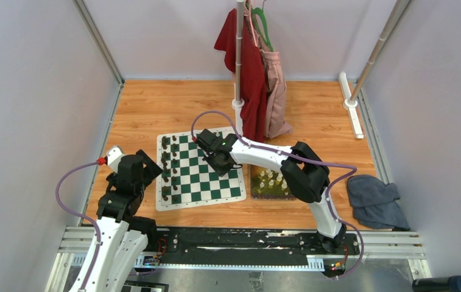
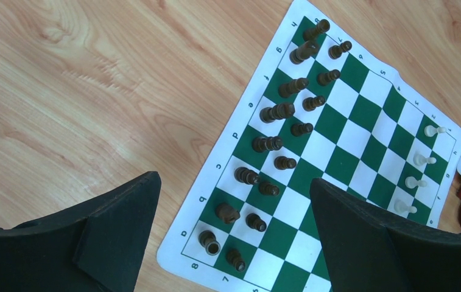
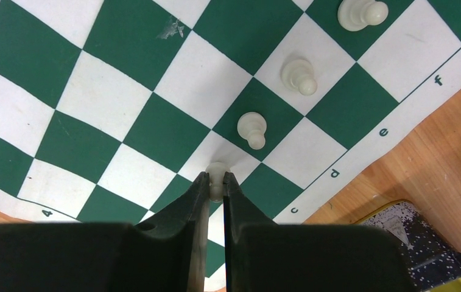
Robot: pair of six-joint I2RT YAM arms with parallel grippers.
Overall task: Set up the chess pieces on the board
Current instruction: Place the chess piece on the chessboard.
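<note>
The green and white board point(image 1: 215, 182) lies in the middle of the wooden table. My right gripper point(image 3: 216, 182) is shut on a cream-white pawn point(image 3: 217, 170), held low over a white square in the board's second row from its edge. Three cream-white pawns point(image 3: 252, 129) stand in a diagonal line just beyond it. In the top view the right gripper point(image 1: 206, 152) is over the right-hand part of the board. My left gripper point(image 2: 234, 180) is open and empty above the board's left edge point(image 2: 215, 182). Several cream pawns point(image 2: 422, 160) also show there.
Dark brown chessmen point(image 2: 276, 112) fill two rows along the board's left side point(image 1: 165, 170). A yellow-green tray point(image 1: 270, 182) with cream pieces sits right of the board. A pole with red and pink garments point(image 1: 252, 73) stands behind it. A grey cloth point(image 1: 374, 201) lies at the right.
</note>
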